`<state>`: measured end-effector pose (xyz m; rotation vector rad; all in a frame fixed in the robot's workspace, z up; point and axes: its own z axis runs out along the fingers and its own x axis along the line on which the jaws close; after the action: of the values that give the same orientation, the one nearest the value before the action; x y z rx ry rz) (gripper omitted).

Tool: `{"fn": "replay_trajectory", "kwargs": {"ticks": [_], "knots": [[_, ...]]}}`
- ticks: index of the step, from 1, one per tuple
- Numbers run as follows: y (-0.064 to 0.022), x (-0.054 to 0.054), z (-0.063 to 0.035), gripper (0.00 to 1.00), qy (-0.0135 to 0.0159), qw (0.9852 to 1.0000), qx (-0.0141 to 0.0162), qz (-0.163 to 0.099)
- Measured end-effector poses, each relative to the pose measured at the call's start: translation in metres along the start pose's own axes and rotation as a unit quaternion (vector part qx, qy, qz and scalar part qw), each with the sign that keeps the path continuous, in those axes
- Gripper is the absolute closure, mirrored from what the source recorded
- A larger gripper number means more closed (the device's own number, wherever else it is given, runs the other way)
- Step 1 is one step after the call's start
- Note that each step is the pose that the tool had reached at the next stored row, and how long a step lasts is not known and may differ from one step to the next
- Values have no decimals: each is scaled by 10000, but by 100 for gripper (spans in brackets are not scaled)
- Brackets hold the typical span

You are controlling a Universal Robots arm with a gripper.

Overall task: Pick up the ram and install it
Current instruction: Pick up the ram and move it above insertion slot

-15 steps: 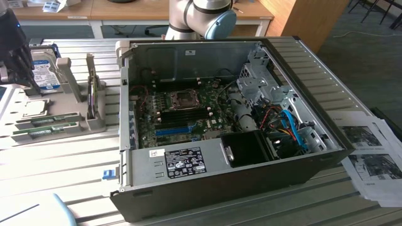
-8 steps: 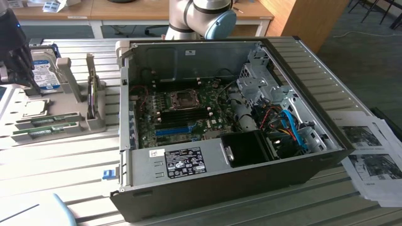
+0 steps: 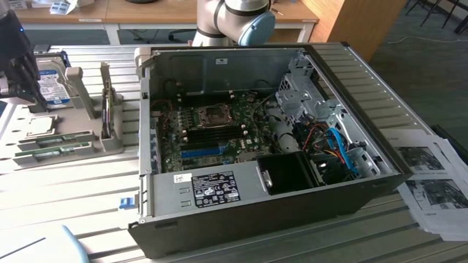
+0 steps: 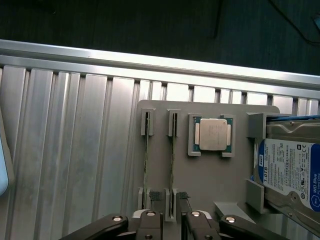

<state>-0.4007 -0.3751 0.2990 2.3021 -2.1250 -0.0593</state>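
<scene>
Two ram sticks stand on edge in a grey holder. One ram is next to the silver processor, the other ram is one slot further away. My gripper is above the near end of the first stick, open, a finger on either side and nothing gripped. In the exterior view the same green sticks lie at the exterior view's left, with the dark gripper over the holder. The open computer case shows its motherboard.
A blue-labelled hard drive stands in the holder beside the processor. The ribbed metal table runs around it. Printed sheets lie at the exterior view's right. A blue slot and cables are inside the case.
</scene>
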Motion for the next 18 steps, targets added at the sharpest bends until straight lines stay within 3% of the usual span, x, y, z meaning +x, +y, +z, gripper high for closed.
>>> {"fn": "replay_trajectory", "kwargs": {"ticks": [3,8,18], "knots": [[0,0,0,71,0,10000,0,0],[-1,0,16,71,-1,10000,2,0],[-6,5,193,71,0,10000,0,0]]}}
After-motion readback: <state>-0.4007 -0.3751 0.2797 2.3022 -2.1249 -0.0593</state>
